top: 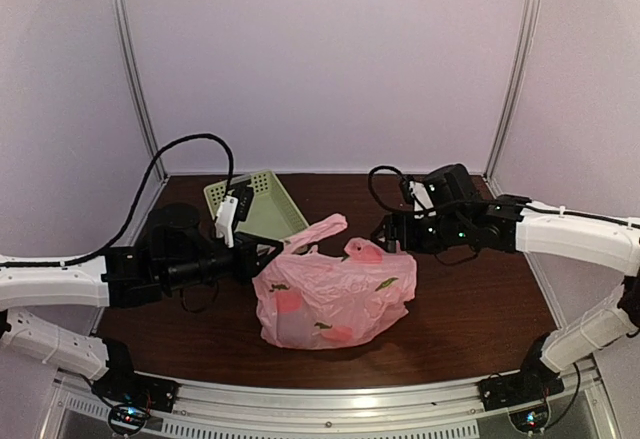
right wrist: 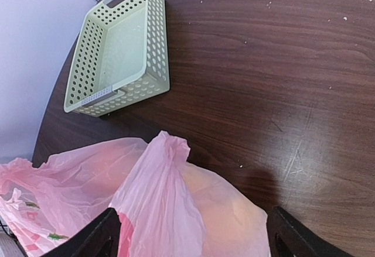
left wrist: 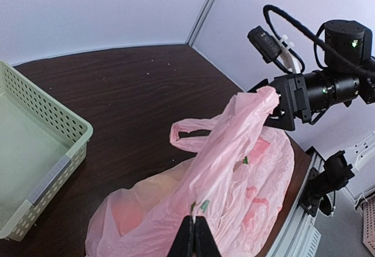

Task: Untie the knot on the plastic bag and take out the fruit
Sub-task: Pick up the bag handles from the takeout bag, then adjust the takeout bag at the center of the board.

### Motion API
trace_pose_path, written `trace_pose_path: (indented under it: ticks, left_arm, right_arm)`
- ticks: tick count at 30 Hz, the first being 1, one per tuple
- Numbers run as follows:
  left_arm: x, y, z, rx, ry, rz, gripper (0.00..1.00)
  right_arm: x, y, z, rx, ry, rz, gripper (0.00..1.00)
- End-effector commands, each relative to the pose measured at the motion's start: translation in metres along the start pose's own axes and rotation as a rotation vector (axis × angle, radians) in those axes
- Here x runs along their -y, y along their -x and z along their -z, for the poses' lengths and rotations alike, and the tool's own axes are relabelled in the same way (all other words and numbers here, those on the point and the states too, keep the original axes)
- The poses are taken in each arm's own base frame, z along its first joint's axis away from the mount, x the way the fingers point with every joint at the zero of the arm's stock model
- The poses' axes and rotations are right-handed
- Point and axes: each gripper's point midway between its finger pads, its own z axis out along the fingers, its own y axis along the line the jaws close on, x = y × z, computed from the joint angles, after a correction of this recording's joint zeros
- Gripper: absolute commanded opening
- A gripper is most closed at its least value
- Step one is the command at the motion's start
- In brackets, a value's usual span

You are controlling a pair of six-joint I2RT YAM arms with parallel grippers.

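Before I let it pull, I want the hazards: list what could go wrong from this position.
1. The left tool pinches a thin fold of the plastic bag; a hard pull may tear it or drag the bag.
2. The right tool stands open around the other handle; closing may catch little film and slip.
3. Fruit spilling from the bag could roll off the table.

White arm shells (top: pixel 580 229), black left pincer (left wrist: pixel 193 236) and right pincer (top: pixel 385 234), looping black cables (top: pixel 180 149).
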Motion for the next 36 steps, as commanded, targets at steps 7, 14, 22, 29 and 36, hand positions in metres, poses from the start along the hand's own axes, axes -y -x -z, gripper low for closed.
trace_pose_path:
  ticks: [7, 14, 22, 29, 36]
  left_arm:
    - [-0.001, 0.018, -0.003, 0.054, 0.026, -0.015, 0.0]
    - [-0.005, 0.104, 0.009, 0.2, 0.229, -0.14, 0.0]
    - [-0.017, 0.101, 0.029, 0.266, 0.228, -0.095, 0.06]
    - [-0.023, 0.027, 0.027, 0.101, 0.121, -0.003, 0.25]
    - [0.013, 0.032, 0.031, 0.016, -0.035, -0.093, 0.68]
  right_arm:
    - [-0.037, 0.006, -0.005, -0.015, 0.199, -0.004, 0.26]
    - [-0.052, 0.105, 0.068, 0.197, 0.174, 0.071, 0.0]
    - [-0.057, 0.121, 0.141, 0.352, 0.204, 0.146, 0.0]
    - [-0.058, 0.025, 0.099, 0.162, 0.415, 0.093, 0.0]
    - [-0.063, -0.01, 0.094, 0.056, 0.423, 0.144, 0.0]
